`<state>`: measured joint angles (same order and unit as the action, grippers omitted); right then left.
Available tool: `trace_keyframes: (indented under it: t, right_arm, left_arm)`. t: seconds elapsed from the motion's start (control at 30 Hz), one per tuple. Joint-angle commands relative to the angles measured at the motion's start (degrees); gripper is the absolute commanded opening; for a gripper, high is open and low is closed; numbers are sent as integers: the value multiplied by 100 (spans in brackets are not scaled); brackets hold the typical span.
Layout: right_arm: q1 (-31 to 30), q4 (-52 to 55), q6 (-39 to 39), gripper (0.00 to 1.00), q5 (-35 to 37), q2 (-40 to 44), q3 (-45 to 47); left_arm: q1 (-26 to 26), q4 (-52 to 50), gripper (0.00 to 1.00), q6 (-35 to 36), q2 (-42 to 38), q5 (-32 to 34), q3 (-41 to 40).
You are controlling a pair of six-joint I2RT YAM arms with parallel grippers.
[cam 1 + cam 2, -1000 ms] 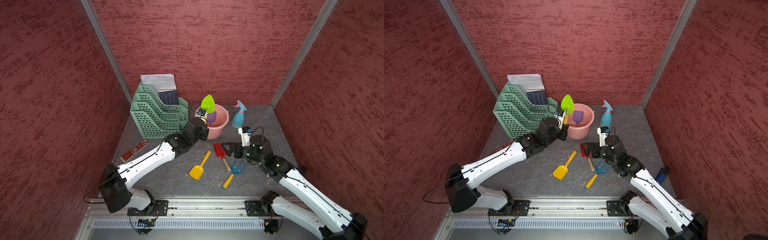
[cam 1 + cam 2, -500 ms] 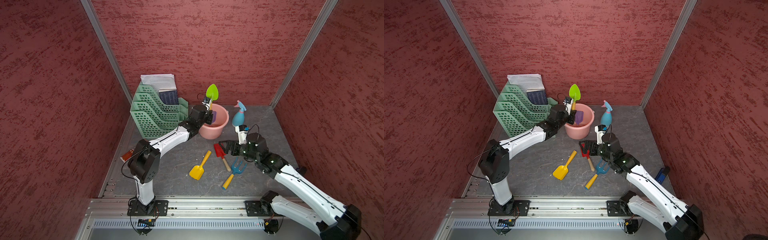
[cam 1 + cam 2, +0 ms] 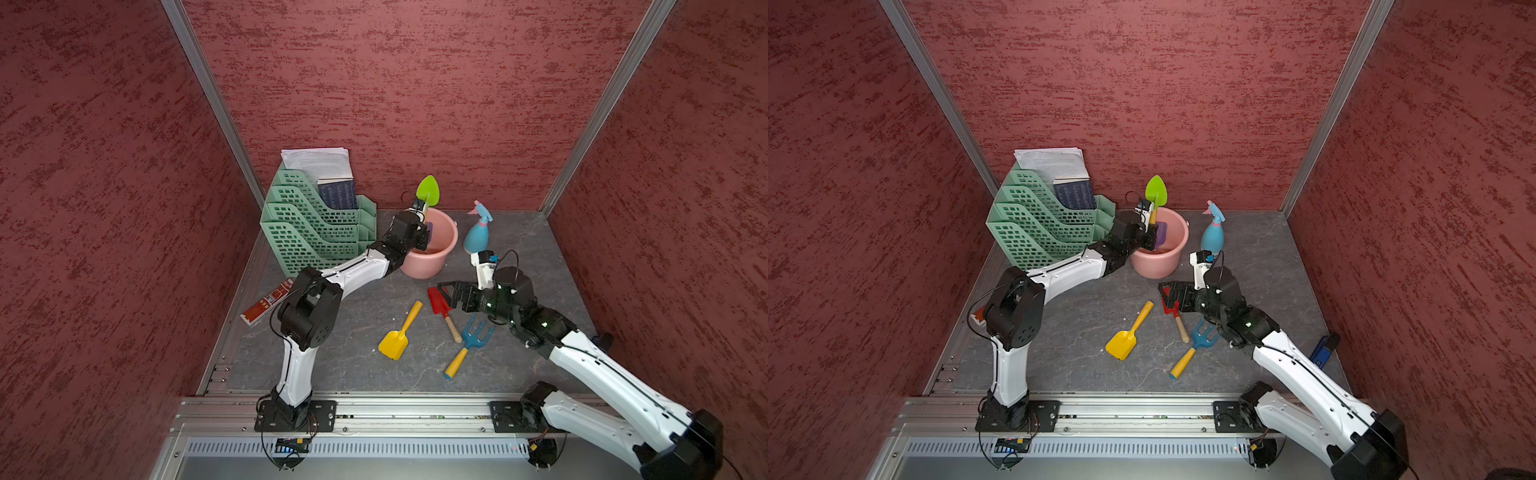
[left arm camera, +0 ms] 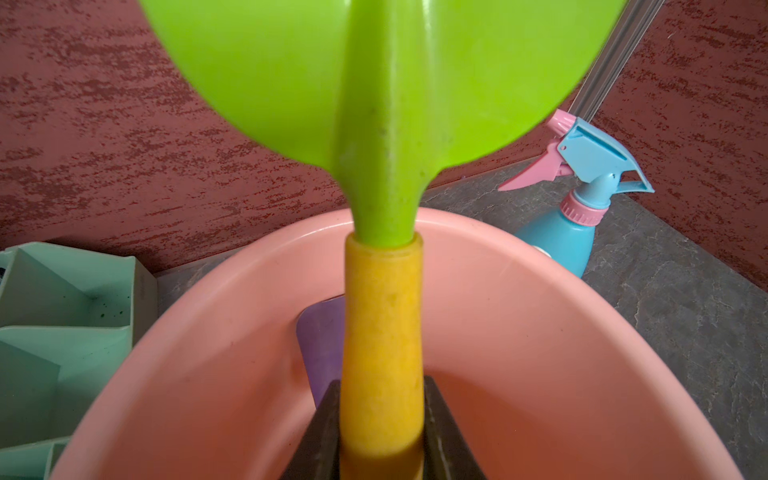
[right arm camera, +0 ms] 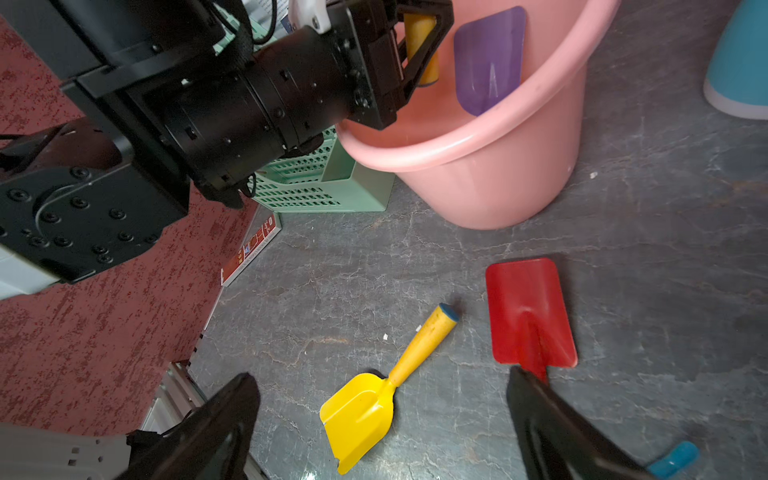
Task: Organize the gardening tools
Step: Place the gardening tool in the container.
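**A:** Entry one, left gripper [image 4: 382, 436]?

**B:** Jaws were closed on the yellow handle of the green leaf trowel [image 4: 382, 104]. It was held upright, blade uppermost, over the opening of the pink bucket [image 3: 424, 266].

**A:** Contents of the bucket?

**B:** One purple scoop [image 5: 490, 62], leaning against the inner wall (handle hidden below the rim).

**A:** Entry two, right gripper [image 3: 448, 295]?

**B:** Jaws were spread wide and held nothing. It hovered high over the blade end of the red spade [image 3: 437, 300], with one finger above the spade's neck in the right wrist view.

**A:** Loose items on the table [image 3: 353, 324]?

**B:**
- The red spade lay flat.
- The yellow scoop [image 3: 395, 343] lay near it, on the left arm's side.
- The blue three-prong fork [image 3: 473, 338] lay just beside the spade's handle.
- The light-blue spray bottle [image 3: 477, 237] stood upright beside the bucket, near the back wall.
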<state>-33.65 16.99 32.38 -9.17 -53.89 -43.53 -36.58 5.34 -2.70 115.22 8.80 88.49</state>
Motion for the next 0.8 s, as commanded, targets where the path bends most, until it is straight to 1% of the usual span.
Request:
trace_keyframes:
  t: [0.0,0.03,0.1,0.13,0.2,0.3,0.4,0.53,0.67,0.77]
  right_arm:
    - [-20,31,-4,98,145,41,1]
    - [-25,60,9,98,181,41,7]
    - [-23,131,81,98,261,43,19]
    - [-25,157,105,98,259,45,34]
    - [-24,254,191,98,268,48,29]
    - [-36,577,331,98,258,44,-14]
    - [-45,1061,442,98,204,40,-61]
    - [-76,1927,518,98,180,114,-77]
    - [-153,2534,774,98,121,397,113]
    - [-311,2770,913,98,120,535,323]
  left_arm:
    - [18,361,42,-47,54,-54,41]
    - [10,377,48,-34,30,-71,13]
    - [-6,406,66,22,-24,-54,-40]
    - [-7,407,71,50,-53,-34,-55]
    - [-20,396,85,64,-135,7,-92]
    - [-69,432,99,91,-346,56,-239]
    - [-154,482,100,168,-658,40,-487]
    - [-317,354,100,199,-1283,-13,-934]
    - [-550,-120,100,70,-1971,4,-1424]
    - [-690,-638,100,-249,-2505,-5,-1819]
